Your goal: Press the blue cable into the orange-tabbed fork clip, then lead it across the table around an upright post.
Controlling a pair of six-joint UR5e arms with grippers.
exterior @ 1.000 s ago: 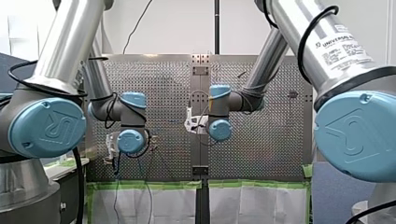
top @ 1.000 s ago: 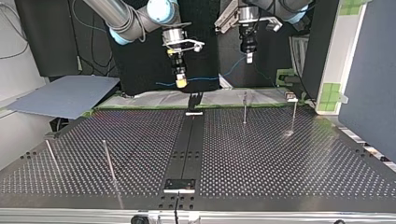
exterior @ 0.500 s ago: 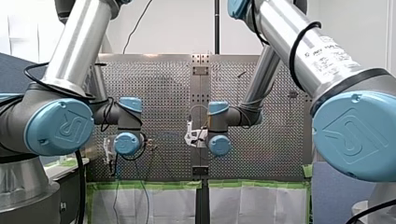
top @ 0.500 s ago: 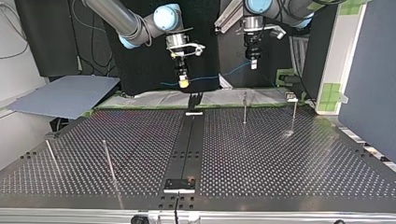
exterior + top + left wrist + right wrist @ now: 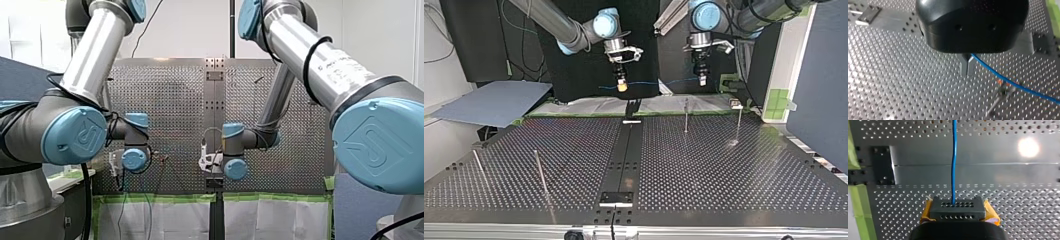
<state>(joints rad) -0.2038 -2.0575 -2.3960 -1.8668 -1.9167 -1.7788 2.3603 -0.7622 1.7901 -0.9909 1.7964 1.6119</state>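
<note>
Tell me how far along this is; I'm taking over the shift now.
Done: nothing yet. In hand: my left gripper and my right gripper are each shut on the cable, which hangs stretched between them above the table. To do: pressing it into the clip, which it only passes over in the left wrist view, then leading it around a post.

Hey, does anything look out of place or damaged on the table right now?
Nothing stands out. The blue cable runs untangled between my left end effector and my right end effector, and the nearby post stands upright.
</note>
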